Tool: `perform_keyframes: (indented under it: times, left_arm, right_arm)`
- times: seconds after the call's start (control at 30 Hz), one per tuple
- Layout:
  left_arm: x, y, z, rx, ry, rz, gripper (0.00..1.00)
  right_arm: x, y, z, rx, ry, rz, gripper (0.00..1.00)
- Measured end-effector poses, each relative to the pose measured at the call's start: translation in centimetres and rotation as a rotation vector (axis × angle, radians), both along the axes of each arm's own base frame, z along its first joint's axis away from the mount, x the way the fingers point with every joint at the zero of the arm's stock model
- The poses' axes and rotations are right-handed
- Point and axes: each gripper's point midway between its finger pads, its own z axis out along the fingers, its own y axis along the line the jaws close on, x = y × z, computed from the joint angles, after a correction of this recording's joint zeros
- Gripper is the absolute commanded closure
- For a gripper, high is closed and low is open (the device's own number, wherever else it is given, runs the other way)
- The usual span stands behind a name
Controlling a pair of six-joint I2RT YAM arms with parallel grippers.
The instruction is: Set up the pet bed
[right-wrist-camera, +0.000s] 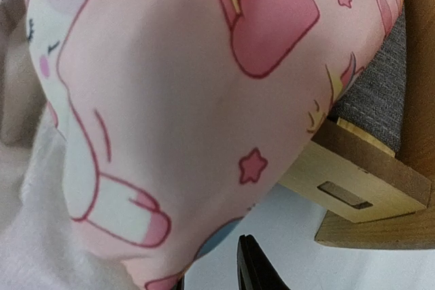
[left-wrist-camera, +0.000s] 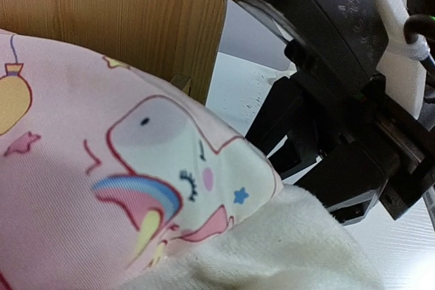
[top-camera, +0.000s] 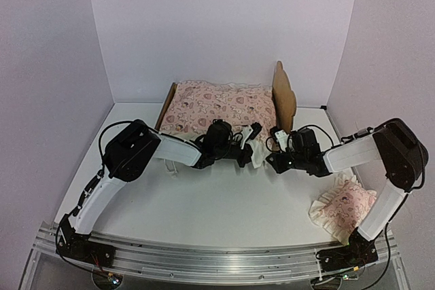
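Note:
The pet bed (top-camera: 284, 94), a light plywood frame with a scalloped headboard on the right, stands at the back of the table. A pink printed cover (top-camera: 217, 108) with a cream ruffle lies bunched over it. My left gripper (top-camera: 253, 135) is at the cover's near right corner, shut on the cream ruffle (left-wrist-camera: 292, 249); cloth hides its fingers in the left wrist view. My right gripper (top-camera: 274, 157) sits just right of that corner, open. One dark fingertip (right-wrist-camera: 253, 266) shows above bare table, with the cover (right-wrist-camera: 170, 100) hanging beside it. The bed's wooden rail (right-wrist-camera: 353, 181) and grey base (right-wrist-camera: 380, 93) show.
A small pink ruffled pillow (top-camera: 343, 208) lies at the front right, beside the right arm's base. White walls close in the table on three sides. The right arm's black gripper (left-wrist-camera: 340, 100) fills the upper right of the left wrist view, close to the headboard (left-wrist-camera: 122, 18).

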Motion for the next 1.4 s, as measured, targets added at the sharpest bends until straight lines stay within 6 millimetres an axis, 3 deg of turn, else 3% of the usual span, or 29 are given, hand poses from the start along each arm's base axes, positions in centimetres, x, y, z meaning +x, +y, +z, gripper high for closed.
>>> perform_keyframes:
  times: [0.2, 0.47, 0.93, 1.07, 1.4]
  left_arm:
    - [0.1, 0.0, 0.0, 0.001, -0.001, 0.004, 1.00]
    - [0.3, 0.0, 0.0, 0.001, -0.003, 0.016, 1.00]
    - [0.9, 0.0, -0.2, -0.003, -0.013, 0.045, 1.00]
    - [0.7, -0.1, 0.2, -0.020, 0.002, 0.028, 1.00]
    - [0.5, -0.1, 0.5, -0.051, 0.017, -0.010, 1.00]
  right_arm:
    - [1.4, 0.4, 0.0, -0.007, -0.042, 0.004, 0.93]
    - [1.4, 0.4, 0.1, 0.001, -0.047, 0.010, 0.99]
    - [-1.5, 1.7, 1.4, 0.076, 0.043, 0.117, 1.00]
    - [-2.0, 2.0, 1.1, 0.094, 0.073, 0.135, 0.97]
    - [-3.1, 1.8, 0.7, 0.104, 0.137, 0.124, 0.71]
